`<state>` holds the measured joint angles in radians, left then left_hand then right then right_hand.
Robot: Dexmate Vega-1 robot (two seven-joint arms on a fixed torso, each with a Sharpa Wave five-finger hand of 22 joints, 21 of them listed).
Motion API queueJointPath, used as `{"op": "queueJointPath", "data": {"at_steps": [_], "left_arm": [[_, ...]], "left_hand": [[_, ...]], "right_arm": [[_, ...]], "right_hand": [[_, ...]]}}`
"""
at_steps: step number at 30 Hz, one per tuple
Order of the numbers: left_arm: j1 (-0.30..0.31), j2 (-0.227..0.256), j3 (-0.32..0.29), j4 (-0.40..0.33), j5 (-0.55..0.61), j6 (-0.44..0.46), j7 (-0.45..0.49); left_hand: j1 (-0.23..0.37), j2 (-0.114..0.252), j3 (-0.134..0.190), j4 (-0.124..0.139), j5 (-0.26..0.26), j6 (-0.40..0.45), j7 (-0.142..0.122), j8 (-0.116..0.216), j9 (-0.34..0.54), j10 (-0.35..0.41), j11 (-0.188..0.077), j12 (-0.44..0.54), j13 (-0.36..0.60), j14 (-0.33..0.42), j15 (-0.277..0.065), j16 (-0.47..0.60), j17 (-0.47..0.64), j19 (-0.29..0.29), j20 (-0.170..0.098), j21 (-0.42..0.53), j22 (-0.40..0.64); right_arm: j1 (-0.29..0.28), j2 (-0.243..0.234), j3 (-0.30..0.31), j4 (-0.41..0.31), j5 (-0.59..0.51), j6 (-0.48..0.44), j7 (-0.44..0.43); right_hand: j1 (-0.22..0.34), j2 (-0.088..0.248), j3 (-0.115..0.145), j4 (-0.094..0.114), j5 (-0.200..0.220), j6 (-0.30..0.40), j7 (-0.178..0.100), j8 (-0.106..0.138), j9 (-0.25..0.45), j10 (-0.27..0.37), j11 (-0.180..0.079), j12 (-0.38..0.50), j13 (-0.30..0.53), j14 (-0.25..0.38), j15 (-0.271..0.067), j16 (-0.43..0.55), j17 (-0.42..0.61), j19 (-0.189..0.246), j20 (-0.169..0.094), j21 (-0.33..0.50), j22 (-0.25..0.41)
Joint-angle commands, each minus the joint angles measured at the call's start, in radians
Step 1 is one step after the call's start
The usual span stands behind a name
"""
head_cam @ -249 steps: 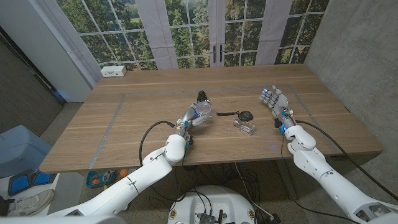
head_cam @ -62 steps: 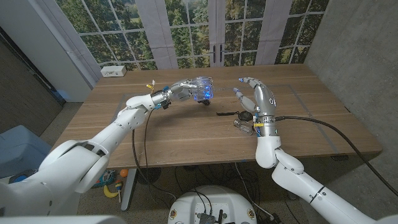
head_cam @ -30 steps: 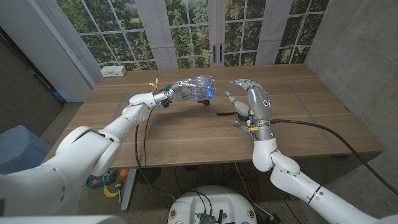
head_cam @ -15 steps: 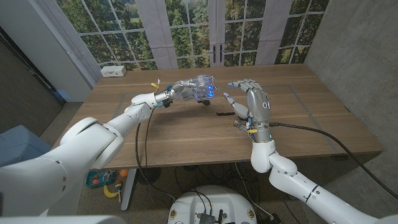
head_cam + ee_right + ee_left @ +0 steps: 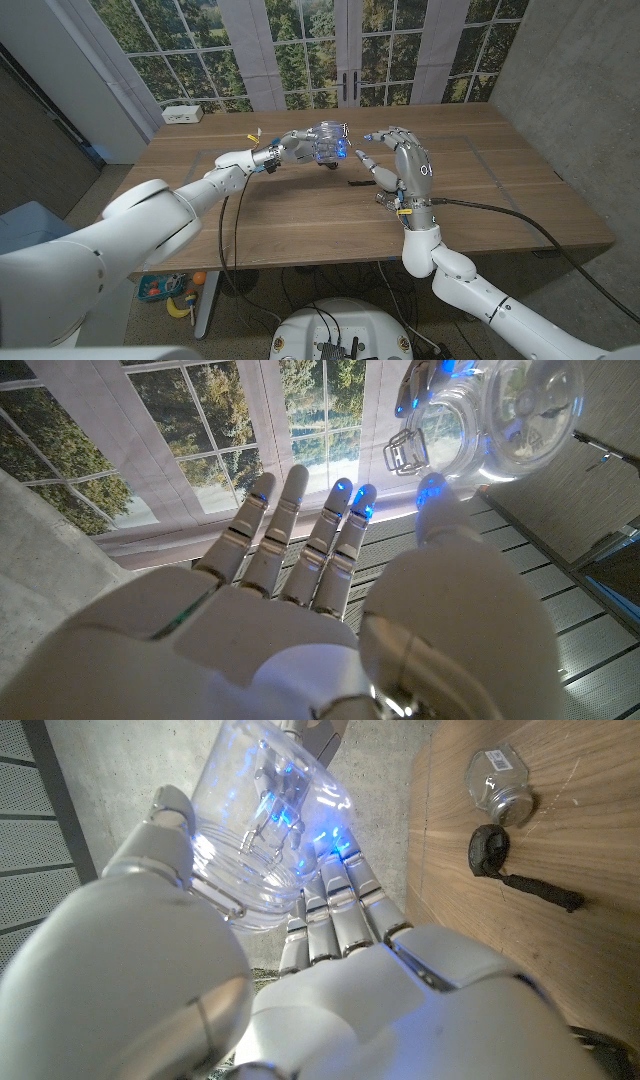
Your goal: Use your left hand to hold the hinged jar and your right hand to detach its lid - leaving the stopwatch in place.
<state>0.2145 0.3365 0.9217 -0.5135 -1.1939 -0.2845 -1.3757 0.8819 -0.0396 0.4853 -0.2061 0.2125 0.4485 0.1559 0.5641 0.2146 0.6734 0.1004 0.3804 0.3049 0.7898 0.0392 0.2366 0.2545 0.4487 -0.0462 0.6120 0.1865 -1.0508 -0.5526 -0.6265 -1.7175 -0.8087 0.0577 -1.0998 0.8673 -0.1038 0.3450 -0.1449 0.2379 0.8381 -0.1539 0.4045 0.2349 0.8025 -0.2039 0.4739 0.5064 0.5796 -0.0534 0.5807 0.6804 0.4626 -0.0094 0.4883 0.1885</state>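
Note:
My left hand (image 5: 298, 146) holds the clear hinged jar (image 5: 325, 142) up off the wooden table (image 5: 250, 210), fingers wrapped round its body (image 5: 255, 830). The jar's wire clasp and glass lid (image 5: 500, 405) face my right hand (image 5: 300, 590). That right hand (image 5: 402, 168) hovers just right of the jar with its fingers spread and nothing in it, fingertips a short gap from the lid. The black stopwatch (image 5: 488, 850) lies on the table with its strap (image 5: 358, 183) stretched out; in the head view my right hand covers its body.
A small clear glass bottle (image 5: 497, 785) lies beside the stopwatch. A white box (image 5: 182, 114) sits at the table's far left corner. Windows stand behind the table and a grey wall to the right.
My right hand has risen from the table's right side and moved left, close to the jar. My left hand has lifted the jar off the table and keeps it nearly still.

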Motion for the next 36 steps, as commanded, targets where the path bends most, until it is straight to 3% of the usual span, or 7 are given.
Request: {"op": "queueJointPath", "data": {"at_steps": [1,4,10,14,22,28,36], "left_arm": [[-0.032,-0.008,0.097,0.033,-0.127,0.006,-0.002],[-0.039,-0.010,0.116,0.038,-0.136,0.007,-0.002],[-0.050,-0.001,0.156,0.031,-0.145,-0.012,-0.002],[-0.065,0.034,0.219,-0.016,-0.150,-0.052,-0.002],[-0.091,0.084,0.326,-0.095,-0.213,-0.113,-0.002],[-0.089,0.102,0.331,-0.121,-0.234,-0.124,-0.002],[-0.083,0.104,0.315,-0.119,-0.231,-0.121,-0.002]], "left_hand": [[0.096,0.213,0.112,0.120,0.098,0.362,-0.297,0.148,0.188,0.404,-0.300,0.030,0.129,0.143,-0.280,0.042,0.015,-0.002,-0.025,0.003,0.003],[0.097,0.215,0.109,0.121,0.099,0.361,-0.297,0.148,0.189,0.406,-0.300,0.033,0.134,0.148,-0.279,0.046,0.019,-0.003,-0.026,0.004,0.004],[0.100,0.215,0.103,0.121,0.102,0.359,-0.297,0.150,0.192,0.412,-0.300,0.038,0.147,0.158,-0.279,0.054,0.028,-0.003,-0.028,0.005,0.004],[0.101,0.214,0.101,0.121,0.103,0.357,-0.298,0.151,0.194,0.414,-0.300,0.040,0.153,0.158,-0.279,0.055,0.031,-0.004,-0.029,0.005,0.004],[0.104,0.215,0.096,0.122,0.107,0.358,-0.295,0.155,0.200,0.416,-0.298,0.044,0.167,0.157,-0.278,0.057,0.037,-0.006,-0.031,0.006,0.005],[0.105,0.215,0.093,0.124,0.111,0.356,-0.296,0.155,0.202,0.415,-0.298,0.047,0.180,0.156,-0.278,0.058,0.043,-0.006,-0.033,0.008,0.005],[0.108,0.213,0.089,0.125,0.117,0.358,-0.295,0.154,0.198,0.413,-0.298,0.049,0.194,0.152,-0.278,0.057,0.048,-0.007,-0.032,0.009,0.005]], "right_arm": [[0.015,0.006,-0.019,0.019,-0.016,0.005,-0.017],[-0.011,0.062,0.036,0.044,-0.068,0.048,-0.017],[-0.026,0.119,0.086,0.074,-0.113,0.097,-0.017],[-0.040,0.168,0.131,0.095,-0.153,0.137,-0.017],[-0.008,0.095,0.054,0.058,-0.099,0.048,0.014],[0.005,0.030,0.015,0.019,-0.062,0.019,0.058],[0.009,-0.010,-0.011,-0.009,-0.038,-0.015,0.063]], "right_hand": [[0.014,0.006,-0.003,-0.007,0.019,0.025,0.001,0.020,0.008,0.020,-0.001,0.023,0.026,0.022,-0.168,0.009,0.021,0.009,-0.007,0.008,0.006],[0.056,0.015,0.008,-0.022,0.024,0.028,0.000,0.028,0.010,0.025,-0.001,0.037,0.047,0.031,-0.174,0.014,0.038,0.013,-0.013,0.010,0.006],[0.067,0.027,0.012,-0.019,0.023,0.033,-0.004,0.035,0.011,0.034,-0.002,0.052,0.065,0.042,-0.171,0.019,0.050,0.019,-0.016,0.014,0.007],[0.071,0.043,0.017,-0.014,0.021,0.041,-0.004,0.041,0.011,0.036,-0.001,0.060,0.076,0.055,-0.171,0.023,0.059,0.025,-0.019,0.017,0.007],[0.026,0.031,-0.003,0.007,0.015,0.011,-0.003,0.035,0.010,0.006,0.004,0.068,0.110,0.048,-0.166,0.005,0.072,0.020,-0.014,0.019,0.009],[-0.001,0.007,-0.019,0.013,0.025,-0.007,-0.003,0.030,0.007,-0.015,0.000,0.069,0.129,0.033,-0.163,-0.019,0.072,0.012,-0.011,0.017,0.008],[0.019,0.015,-0.009,0.005,0.040,-0.013,-0.011,0.029,0.005,-0.023,-0.002,0.072,0.141,0.028,-0.172,-0.032,0.076,0.010,-0.012,0.018,0.008]]}}
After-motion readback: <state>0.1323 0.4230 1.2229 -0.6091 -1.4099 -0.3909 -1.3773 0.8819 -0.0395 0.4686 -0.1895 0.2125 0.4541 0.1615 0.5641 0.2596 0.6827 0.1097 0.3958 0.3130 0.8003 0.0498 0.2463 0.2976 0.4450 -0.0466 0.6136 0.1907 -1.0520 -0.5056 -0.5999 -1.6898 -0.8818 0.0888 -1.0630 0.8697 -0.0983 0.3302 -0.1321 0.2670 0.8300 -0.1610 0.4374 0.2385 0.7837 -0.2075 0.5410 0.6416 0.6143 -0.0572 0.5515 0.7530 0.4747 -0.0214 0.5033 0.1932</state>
